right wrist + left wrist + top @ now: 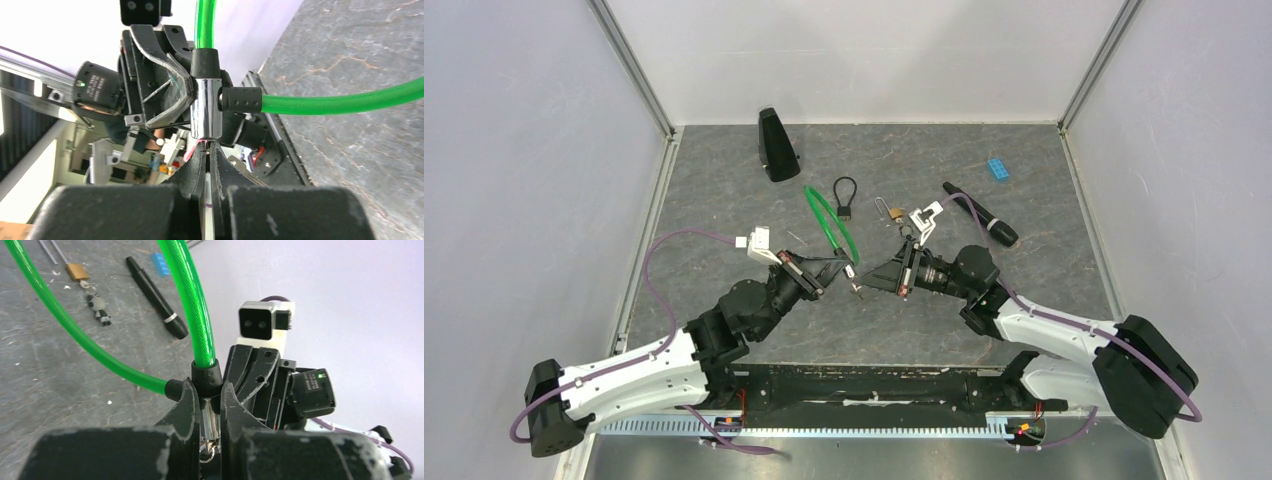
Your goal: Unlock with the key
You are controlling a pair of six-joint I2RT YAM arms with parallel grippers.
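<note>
A green cable lock loops up from a chrome lock cylinder with black end caps. My left gripper is shut on that cylinder and holds it off the table. Facing it from the right, my right gripper has its tips against the cylinder's lower end. Its jaws are pinched on the key, a thin pale strip seen edge-on. The key's tip at the cylinder is hidden. In the top view the two grippers, left and right, meet at the middle of the table.
Behind the grippers lie a brass padlock, a small black cable lock, a black microphone and a blue block. A black wedge-shaped object stands at the back left. Enclosure walls rise on three sides.
</note>
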